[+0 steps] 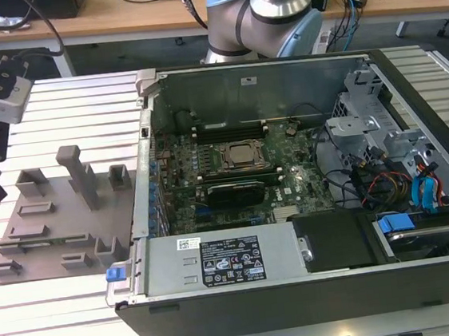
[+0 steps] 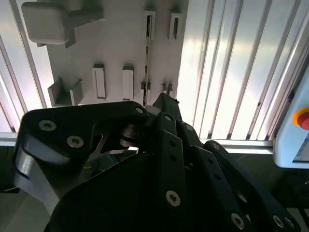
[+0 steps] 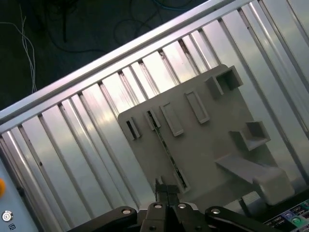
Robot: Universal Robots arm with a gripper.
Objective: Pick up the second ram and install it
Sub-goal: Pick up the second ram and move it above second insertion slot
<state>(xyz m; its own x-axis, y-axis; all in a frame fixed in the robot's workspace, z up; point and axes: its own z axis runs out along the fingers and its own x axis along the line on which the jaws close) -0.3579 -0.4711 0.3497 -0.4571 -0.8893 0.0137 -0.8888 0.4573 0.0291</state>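
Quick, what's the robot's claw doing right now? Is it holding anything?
The gripper: it is shut, on nothing. Its tip hangs well above the memory stick, which stands on edge in the gray holder.
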